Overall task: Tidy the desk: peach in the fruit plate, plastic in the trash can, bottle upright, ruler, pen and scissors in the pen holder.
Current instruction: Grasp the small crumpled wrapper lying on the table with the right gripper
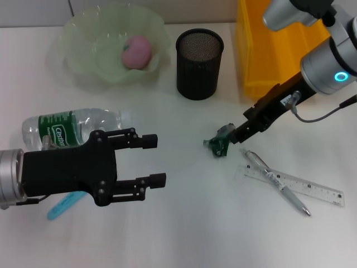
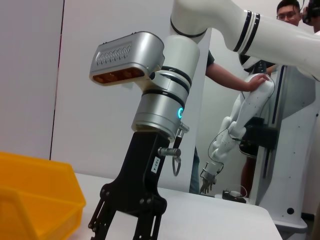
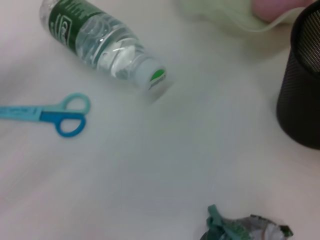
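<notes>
Reaching low across the desk, my right gripper (image 1: 233,135) meets the crumpled plastic (image 1: 219,143) at its fingertips, though they are still open and have not closed on it. The angle suits a pinch and a short carry to the yellow trash can (image 1: 262,50) just behind. My left gripper (image 1: 150,161) hovers with fingers spread above the fallen bottle (image 1: 70,127), near the blue scissors (image 3: 47,112), probably waiting its turn. The peach (image 1: 136,51) already sits in the green fruit plate (image 1: 89,50); the pen (image 1: 275,181) lies crossed over the ruler (image 1: 312,190), and the black mesh pen holder (image 1: 199,64) stands empty. The white desk (image 1: 184,223) is matte; people stand beyond it beside another robot.
</notes>
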Controlling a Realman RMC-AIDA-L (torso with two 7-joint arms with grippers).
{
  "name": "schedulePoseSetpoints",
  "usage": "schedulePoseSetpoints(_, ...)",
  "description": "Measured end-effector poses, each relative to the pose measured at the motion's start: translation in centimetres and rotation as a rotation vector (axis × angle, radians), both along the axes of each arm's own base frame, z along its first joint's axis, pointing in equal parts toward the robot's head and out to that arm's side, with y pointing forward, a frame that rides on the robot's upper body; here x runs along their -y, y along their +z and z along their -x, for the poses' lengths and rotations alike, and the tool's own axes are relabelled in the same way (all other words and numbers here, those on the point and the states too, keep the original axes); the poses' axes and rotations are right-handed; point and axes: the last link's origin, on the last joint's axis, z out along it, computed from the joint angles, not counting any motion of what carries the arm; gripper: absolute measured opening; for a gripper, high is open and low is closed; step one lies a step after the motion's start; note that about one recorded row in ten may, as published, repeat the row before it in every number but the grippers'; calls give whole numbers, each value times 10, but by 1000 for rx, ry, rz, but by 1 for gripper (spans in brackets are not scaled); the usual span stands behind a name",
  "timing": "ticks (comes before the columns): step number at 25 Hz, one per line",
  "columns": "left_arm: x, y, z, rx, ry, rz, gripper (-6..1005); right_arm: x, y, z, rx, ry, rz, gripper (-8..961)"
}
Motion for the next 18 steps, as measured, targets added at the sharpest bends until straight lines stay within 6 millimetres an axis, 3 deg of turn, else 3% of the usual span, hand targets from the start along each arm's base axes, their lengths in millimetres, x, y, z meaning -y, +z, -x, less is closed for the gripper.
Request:
schedulePoseSetpoints(6,-3,0,-2,2,-5,-8,706,-2,-24,-7,13,11,-45,761)
schedulePoseSetpoints(18,-8,0,-5,-7,-14,-15,706,0,-40,-12,-4,-12,-26,761)
